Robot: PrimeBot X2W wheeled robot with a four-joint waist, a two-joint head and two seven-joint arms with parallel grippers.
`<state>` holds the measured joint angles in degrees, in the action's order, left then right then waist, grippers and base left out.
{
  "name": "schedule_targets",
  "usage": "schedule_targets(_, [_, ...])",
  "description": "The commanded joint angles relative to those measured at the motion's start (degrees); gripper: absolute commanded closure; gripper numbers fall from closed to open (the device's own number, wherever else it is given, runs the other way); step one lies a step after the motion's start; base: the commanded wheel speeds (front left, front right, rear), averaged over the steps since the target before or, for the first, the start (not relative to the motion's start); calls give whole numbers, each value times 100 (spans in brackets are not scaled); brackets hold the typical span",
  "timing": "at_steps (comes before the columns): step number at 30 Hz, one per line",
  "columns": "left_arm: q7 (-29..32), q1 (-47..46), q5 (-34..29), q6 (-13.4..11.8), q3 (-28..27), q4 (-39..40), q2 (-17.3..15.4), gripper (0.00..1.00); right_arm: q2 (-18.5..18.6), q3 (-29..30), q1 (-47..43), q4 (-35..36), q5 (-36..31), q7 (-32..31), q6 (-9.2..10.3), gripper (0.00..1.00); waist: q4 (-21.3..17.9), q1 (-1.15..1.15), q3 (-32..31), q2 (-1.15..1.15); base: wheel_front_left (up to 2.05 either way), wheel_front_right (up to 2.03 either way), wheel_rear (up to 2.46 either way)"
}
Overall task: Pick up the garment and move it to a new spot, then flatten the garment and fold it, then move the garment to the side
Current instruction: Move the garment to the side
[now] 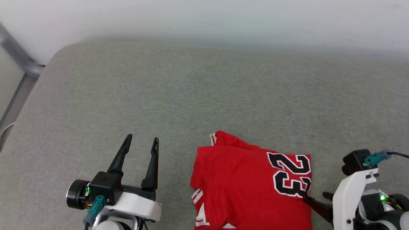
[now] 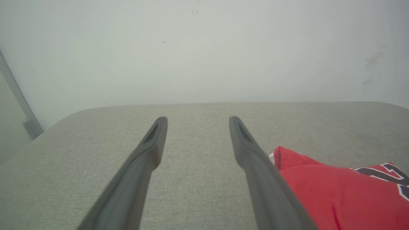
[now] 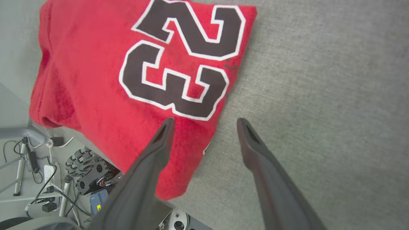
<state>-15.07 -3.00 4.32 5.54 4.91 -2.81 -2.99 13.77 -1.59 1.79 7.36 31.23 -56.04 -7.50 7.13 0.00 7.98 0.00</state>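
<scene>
The garment (image 1: pixel 249 182) (image 2: pixel 335 191) (image 3: pixel 96 80) lay folded into a rough red packet on the grey bench (image 1: pixel 204 95). The "23" print (image 1: pixel 292 174) (image 3: pixel 182 60) faced up at its right side, and a bit of striped trim poked out at its far corner. Its near part ran out of the head view; in the right wrist view one corner seemed to hang past the bench edge. The long axis looked near-to-far, but this was hard to tell.

The right end effector (image 1: pixel 313 195) (image 3: pixel 205 120) was at the garment's right edge, just below the print. Its jaws were spread wide and held nothing. One finger (image 3: pixel 159 140) was over red cloth and the other over bare bench (image 3: pixel 319 95), so the edge ran between them. Contact could not be told.

The left end effector (image 1: pixel 142 138) (image 2: pixel 198 119) was apart from the garment's left edge, over bare bench. It was also wide apart and empty, with fingers pointing away from the robot alongside the garment.

Judgement: folding looked done and the move to the side was left. The right arm was nearer and already lined up on the edge. A one-sided pinch could let the layers slide open.
</scene>
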Motion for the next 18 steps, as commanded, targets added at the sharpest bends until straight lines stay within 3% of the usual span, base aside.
schedule_targets(1, [-12,-106,41,-22,15,-1,12,0,-64,21,81,34,-93,-177,4,0,153,0,113,0,0,0,0])
schedule_targets(9, [-12,-204,134,-131,175,-26,15,0,-454,179,192,-312,-473,-716,4,0,540,0,351,0,0,0,0])
schedule_targets(17, [-12,-249,177,-181,262,-27,16,0,-545,-219,151,-852,-738,-567,3,0,748,0,473,0,0,0,0])
schedule_targets(18, [-12,-263,180,-185,266,-32,16,0,-515,-289,141,-907,-754,-531,3,45,757,0,476,0,0,0,0])
